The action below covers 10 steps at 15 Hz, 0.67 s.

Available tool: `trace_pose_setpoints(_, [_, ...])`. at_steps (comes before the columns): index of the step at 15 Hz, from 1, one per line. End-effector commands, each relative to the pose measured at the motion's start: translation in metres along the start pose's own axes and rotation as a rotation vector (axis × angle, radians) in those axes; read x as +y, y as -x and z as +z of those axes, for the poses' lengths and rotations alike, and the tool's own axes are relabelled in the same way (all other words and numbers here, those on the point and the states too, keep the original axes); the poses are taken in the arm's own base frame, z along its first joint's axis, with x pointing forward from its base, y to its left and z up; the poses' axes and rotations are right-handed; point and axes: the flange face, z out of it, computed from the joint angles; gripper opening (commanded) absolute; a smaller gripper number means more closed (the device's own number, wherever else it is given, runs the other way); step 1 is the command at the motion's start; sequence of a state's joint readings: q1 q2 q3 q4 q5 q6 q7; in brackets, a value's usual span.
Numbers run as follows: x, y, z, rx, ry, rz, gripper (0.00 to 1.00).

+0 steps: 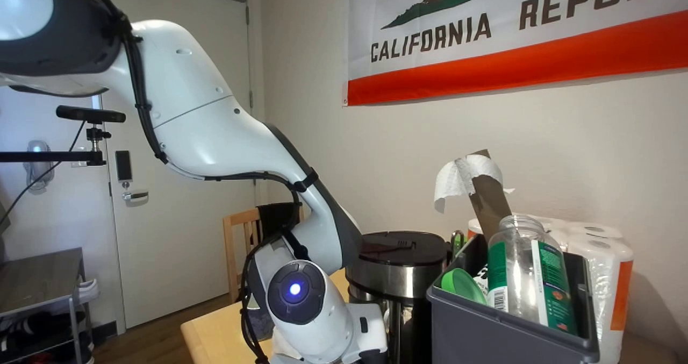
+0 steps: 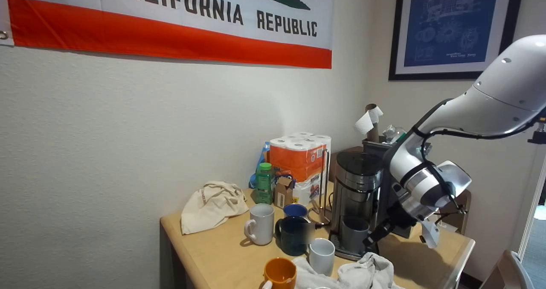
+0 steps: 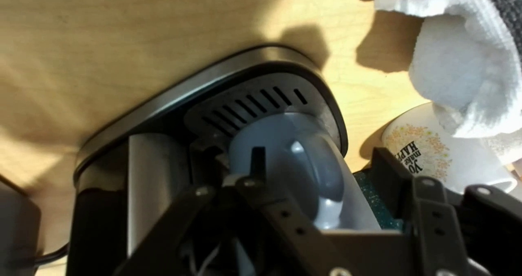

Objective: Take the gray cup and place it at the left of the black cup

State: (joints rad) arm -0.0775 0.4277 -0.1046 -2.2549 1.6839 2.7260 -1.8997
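The gray cup (image 2: 354, 234) stands on the drip tray of the coffee maker (image 2: 357, 182). In the wrist view the gray cup (image 3: 261, 145) shows its handle facing the camera. My gripper (image 3: 322, 168) is open, with one finger in front of the cup's body and the other beyond the handle side, apart from it. In an exterior view the gripper (image 2: 375, 235) is low beside the cup. The black cup (image 2: 292, 237), dark and glossy, stands further along the table. A dark teal speckled part (image 3: 379, 204), probably of it, shows behind the gray cup.
A white cup (image 2: 322, 257), an orange cup (image 2: 280, 272), a tall white mug (image 2: 261, 224) and a blue cup (image 2: 295, 211) stand around the black cup. A cloth (image 2: 369, 272) lies at the table's front. A gray bin (image 1: 500, 332) stands beside the coffee maker.
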Motion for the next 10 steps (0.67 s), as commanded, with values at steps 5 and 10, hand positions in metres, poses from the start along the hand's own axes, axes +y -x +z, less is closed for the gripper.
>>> trace_pose_setpoints(5, [-0.0009, 0.0067, -0.0018, 0.036, 0.058, 0.012, 0.06])
trace_pose_setpoints(10, [-0.0038, 0.0079, -0.0049, 0.052, 0.07, 0.016, 0.07])
